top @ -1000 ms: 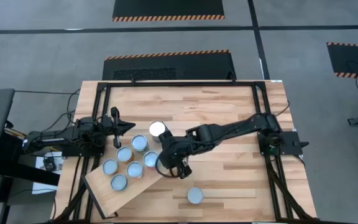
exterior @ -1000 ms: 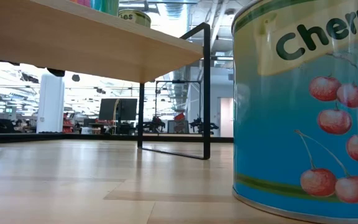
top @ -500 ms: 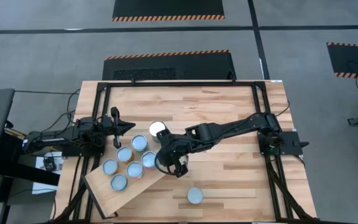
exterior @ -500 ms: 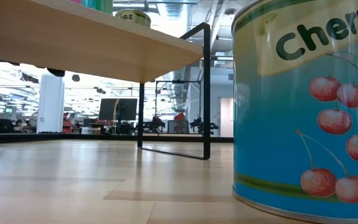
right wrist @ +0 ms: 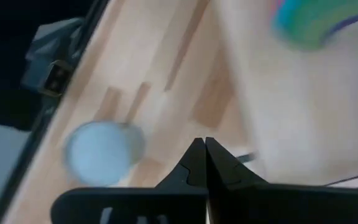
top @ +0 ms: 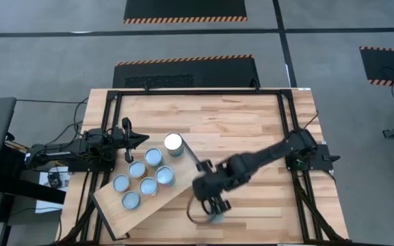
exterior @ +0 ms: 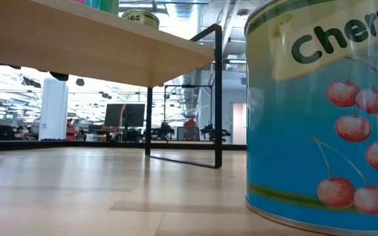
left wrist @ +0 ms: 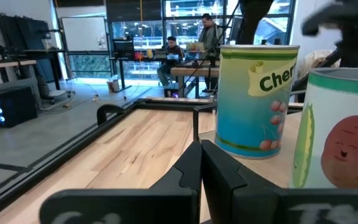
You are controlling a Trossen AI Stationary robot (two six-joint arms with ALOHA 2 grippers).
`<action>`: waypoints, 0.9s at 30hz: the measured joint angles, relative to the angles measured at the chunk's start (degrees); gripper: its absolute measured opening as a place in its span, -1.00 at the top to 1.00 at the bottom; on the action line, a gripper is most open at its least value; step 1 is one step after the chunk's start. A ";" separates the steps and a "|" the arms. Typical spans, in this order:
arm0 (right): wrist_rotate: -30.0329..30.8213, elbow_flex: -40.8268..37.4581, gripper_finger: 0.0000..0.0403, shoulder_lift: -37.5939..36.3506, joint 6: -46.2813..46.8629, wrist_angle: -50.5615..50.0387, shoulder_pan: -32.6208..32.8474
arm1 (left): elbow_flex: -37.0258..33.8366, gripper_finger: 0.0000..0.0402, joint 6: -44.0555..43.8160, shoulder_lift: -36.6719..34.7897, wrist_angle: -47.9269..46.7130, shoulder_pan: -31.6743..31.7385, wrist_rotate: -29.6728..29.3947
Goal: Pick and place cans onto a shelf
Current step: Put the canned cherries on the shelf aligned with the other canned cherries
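Note:
Several cans with pale round tops stand on the light-wood shelf (top: 139, 195) at the table's near left, among them a white-topped one (top: 173, 142) at its far end and one (top: 165, 175) by its right edge. One can (top: 216, 217) stands alone on the table near the near edge; it also shows in the right wrist view (right wrist: 101, 152). My right gripper (top: 214, 205) hangs shut above this can, pointing steeply down, and partly hides it. My left gripper (left wrist: 201, 163) is shut, level, at the table's left by the shelf's far end, facing a cherries can (left wrist: 253, 99).
In the low view the lone cherries can (exterior: 327, 111) fills the right side, and the shelf (exterior: 77, 39) stands raised on a thin black leg frame (exterior: 216, 98). Black frame rails (top: 286, 123) run around the tabletop. Bare wood lies at the far and right.
My right gripper has left the shelf's right edge and swung toward the table's near edge, most of the way in the last half second, tipping and rolling as it went. It now hangs over the lone can. The cans on the shelf have stayed put.

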 joint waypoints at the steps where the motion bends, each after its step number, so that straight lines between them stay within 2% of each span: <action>1: 0.57 -0.99 0.98 -0.02 1.62 -0.48 0.97 | 0.00 1.00 0.00 0.00 0.00 0.00 0.00; 5: 2.94 -5.86 0.98 -0.72 9.25 -0.79 4.33 | -0.01 1.00 -0.06 0.00 -0.02 0.00 0.04; 16: 7.81 -21.73 0.97 -8.65 33.40 8.33 11.54 | 0.00 1.00 -0.55 0.00 -0.20 -0.02 1.03; 22: 10.32 -22.28 0.75 -6.37 47.00 8.73 11.78 | 0.00 1.00 -0.68 0.00 -0.20 0.00 1.02; 27: 8.22 -22.37 0.50 -4.69 49.63 9.78 10.96 | 0.00 1.00 -0.68 0.00 -0.20 0.00 1.01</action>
